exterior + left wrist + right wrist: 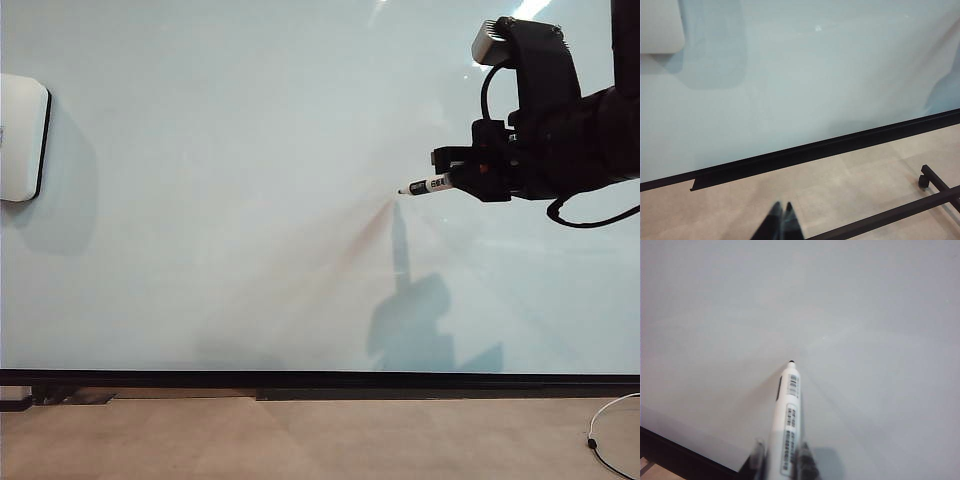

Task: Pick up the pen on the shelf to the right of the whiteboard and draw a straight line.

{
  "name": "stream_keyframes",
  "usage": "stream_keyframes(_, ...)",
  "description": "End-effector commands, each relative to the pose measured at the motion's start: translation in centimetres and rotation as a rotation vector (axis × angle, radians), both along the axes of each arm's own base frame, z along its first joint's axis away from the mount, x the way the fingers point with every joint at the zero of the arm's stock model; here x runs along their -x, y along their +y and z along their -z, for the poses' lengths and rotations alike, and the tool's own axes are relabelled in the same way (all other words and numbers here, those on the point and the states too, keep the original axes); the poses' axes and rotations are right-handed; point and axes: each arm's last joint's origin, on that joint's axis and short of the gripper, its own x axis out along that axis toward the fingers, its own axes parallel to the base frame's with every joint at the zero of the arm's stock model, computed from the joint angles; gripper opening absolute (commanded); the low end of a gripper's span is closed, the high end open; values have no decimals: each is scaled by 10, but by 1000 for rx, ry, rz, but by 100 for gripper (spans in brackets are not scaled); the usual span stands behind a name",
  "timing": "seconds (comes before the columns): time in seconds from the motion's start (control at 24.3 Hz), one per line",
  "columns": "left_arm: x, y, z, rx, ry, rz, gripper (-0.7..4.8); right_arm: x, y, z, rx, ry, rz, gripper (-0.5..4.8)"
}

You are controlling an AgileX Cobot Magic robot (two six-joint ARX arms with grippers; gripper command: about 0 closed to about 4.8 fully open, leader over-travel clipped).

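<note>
Glossy whiteboard (200, 200), right claw (462, 178) pinching slim pen (428, 186), left claw (781, 215) closed

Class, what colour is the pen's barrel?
White, with black print; the pen, in the right gripper, shows best in the right wrist view.

left fingers (781, 220) together, low | right fingers (759, 452) clamped, arm raised

Open board ahead of you
Your whiteboard (230, 200) lay bare leftward; only the white pad (22, 138) stood at its far-left edge.
</note>
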Motion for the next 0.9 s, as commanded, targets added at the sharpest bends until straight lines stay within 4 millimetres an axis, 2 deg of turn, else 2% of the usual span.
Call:
stream_keyframes(0.04,0,0,0,-3,4,14,-5,-2,-3,-3,-16,-22,18,-4)
stream_keyframes(0.9,0,0,0,-13,0,17,-5,-7,-14,-3,-8,-20,131,-4)
